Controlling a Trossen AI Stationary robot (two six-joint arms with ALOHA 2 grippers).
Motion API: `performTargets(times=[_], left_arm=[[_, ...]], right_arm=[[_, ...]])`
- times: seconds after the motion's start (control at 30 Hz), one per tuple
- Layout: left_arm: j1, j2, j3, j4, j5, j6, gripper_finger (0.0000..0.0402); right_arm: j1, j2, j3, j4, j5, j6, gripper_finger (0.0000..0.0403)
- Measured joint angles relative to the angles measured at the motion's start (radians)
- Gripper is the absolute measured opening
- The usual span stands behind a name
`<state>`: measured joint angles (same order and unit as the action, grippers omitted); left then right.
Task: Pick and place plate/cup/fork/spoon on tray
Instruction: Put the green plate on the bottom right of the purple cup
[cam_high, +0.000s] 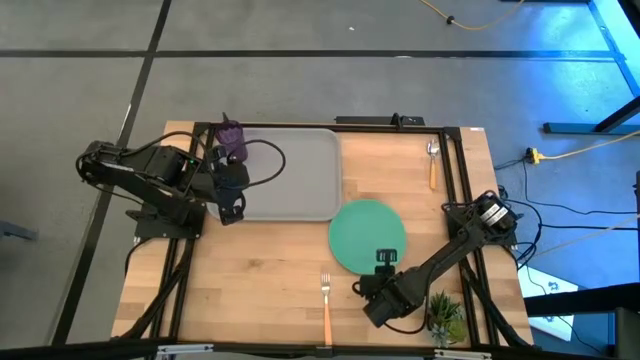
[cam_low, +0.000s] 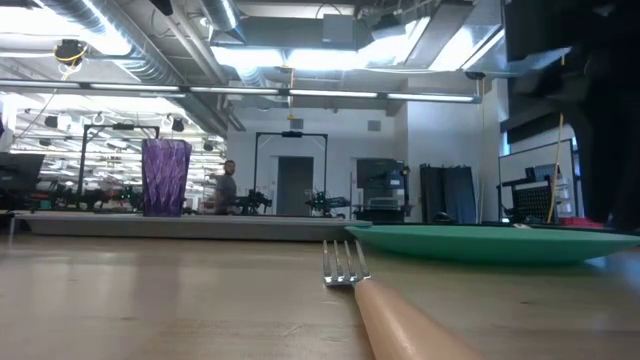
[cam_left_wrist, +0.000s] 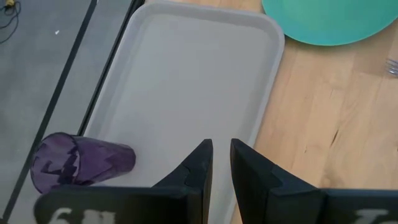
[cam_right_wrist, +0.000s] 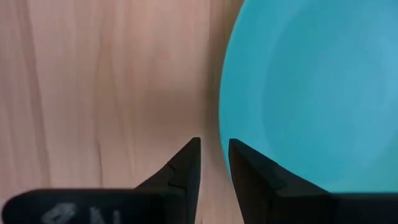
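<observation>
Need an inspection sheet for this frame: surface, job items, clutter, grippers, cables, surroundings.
Surface: wooden table, no spills seen.
Job's things: cup upright on the tray, at its far left corner; plate on the wood by the tray's near right corner; fork at the near edge; spoon far right.
Clutter: potted plant at the near right corner.
Grippers: left gripper over the tray's left edge, empty; right gripper at the plate's near rim, open, empty.
Cables: yellow cable on the floor, right.
Surroundings: a person far behind.

Robotics lab, exposed ceiling ducts (cam_low: 150, 50), strip lights, equipment racks (cam_low: 445, 195), other rigs behind
</observation>
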<state>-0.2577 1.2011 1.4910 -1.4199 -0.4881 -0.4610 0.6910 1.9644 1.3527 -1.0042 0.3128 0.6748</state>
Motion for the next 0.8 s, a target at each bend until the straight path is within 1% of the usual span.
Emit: performTargets(times=[0.17, 0.37, 0.63, 0.8], left_arm=[[0.0, 0.0, 0.0, 0.0, 0.0, -0.001, 0.005], [0.0, 0.0, 0.0, 0.001, -0.001, -0.003, 0.005], [0.0, 0.0, 0.0, 0.003, -0.001, -0.009, 0.005], [0.0, 0.0, 0.0, 0.018, -0.001, -0.009, 0.005]], right_arm=[[-0.001, 0.0, -0.022, 0.004, 0.0, 0.0, 0.009], [-0.001, -0.002, -0.08, 0.081, 0.009, -0.002, 0.009], [-0.001, -0.003, -0.132, 0.109, 0.05, -0.002, 0.009], [0.0, -0.003, -0.148, 0.119, 0.093, -0.002, 0.009]])
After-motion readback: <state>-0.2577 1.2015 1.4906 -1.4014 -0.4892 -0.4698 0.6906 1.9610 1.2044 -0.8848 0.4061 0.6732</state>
